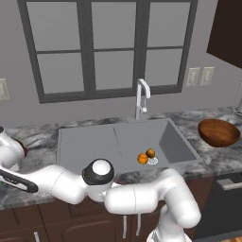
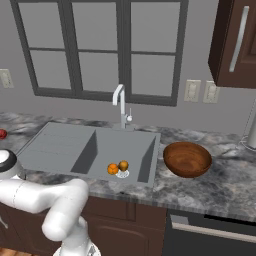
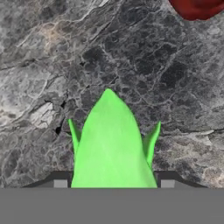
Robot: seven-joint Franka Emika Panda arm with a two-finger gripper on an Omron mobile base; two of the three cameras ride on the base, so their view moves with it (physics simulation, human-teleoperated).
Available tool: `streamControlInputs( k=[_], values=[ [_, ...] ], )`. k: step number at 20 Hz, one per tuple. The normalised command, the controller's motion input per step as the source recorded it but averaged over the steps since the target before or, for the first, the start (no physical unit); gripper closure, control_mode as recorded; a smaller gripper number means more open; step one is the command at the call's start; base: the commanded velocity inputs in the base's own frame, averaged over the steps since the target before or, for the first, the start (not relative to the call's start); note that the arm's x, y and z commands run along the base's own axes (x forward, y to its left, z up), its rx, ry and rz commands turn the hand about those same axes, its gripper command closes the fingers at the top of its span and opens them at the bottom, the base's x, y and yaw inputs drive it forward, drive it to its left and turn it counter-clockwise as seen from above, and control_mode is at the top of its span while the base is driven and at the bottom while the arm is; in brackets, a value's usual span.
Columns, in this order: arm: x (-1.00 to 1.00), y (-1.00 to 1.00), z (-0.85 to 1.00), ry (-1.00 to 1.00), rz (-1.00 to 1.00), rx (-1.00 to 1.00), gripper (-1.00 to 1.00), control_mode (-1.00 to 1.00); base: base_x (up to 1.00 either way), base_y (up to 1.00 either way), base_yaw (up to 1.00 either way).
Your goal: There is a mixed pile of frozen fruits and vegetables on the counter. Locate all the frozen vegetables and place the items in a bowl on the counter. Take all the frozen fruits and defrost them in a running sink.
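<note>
Item: green veg piece [image 3: 111, 144], gripper [image 3: 113, 183] clamped on it, prob. near base. Risk: slips in transit to bowl [image 2: 187, 159].

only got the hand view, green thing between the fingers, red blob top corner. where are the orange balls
Observer: Both orange balls lie in the sink, beside the drain.
Operator: bowl got anything in it
Observer: The bowl looks empty; it stands on the counter right of the sink.
Operator: tap running
Observer: No water shows at the tap.
Operator: where's my arm then
Observer: It reaches far left, past the drainboard, near the red ball. In your own view the gripper is shut on the green piece.
</note>
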Motion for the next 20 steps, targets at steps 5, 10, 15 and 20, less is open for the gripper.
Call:
streamControlInputs(
  k=[5,10,15,20],
  values=[
    [-0.15,-0.44,0.23,-0.15,0.00,-0.02,1.00,-1.00,0.00,0.00,0.00],
    [-0.10,-0.45,0.37,-0.18,0.00,0.00,1.00,-1.00,0.00,0.00,0.00],
    [-0.10,-0.64,0.43,-0.19,0.00,0.00,1.00,-1.00,0.00,0.00,0.00],
    [-0.22,-0.83,0.35,-0.18,0.00,0.00,1.00,-1.00,0.00,0.00,0.00]
  ],
)
